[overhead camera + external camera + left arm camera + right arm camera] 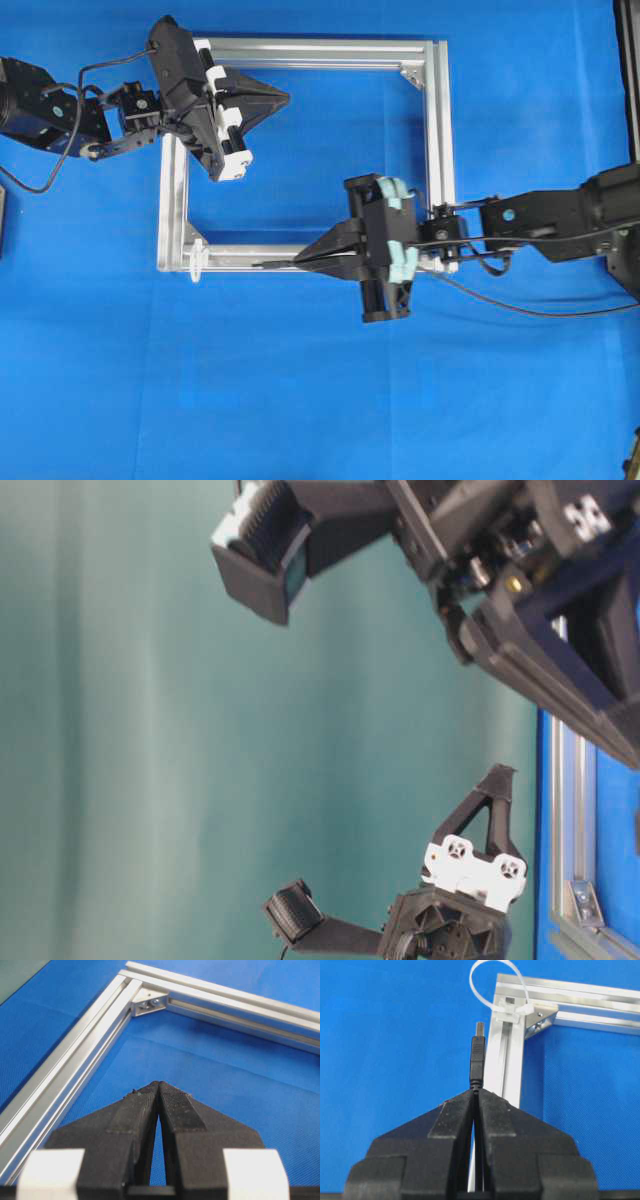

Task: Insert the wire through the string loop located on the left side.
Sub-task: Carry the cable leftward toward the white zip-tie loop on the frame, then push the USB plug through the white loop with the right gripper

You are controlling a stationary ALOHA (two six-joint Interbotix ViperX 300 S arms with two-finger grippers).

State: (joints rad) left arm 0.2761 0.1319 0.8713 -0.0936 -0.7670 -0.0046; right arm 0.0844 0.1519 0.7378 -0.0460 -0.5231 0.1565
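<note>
- Square silver aluminium frame [434, 130]: lies flat on blue cloth, centre of the overhead view.
- Right gripper [476, 1091]: jaws pinched on the thin black wire [478, 1062], plug tip pointing at the whitish translucent string loop [485, 982] (not yet through) at the frame's lower-left corner.
- Left gripper [159, 1084]: jaws together, empty, upper left.

Illumination bright and even throughout. The aluminium frame [430, 130] shows glare along its rails and throws a soft shadow inside its upper rail. Both wrist views blur close to the lens. Table-level view is soft, its backdrop streaked.
</note>
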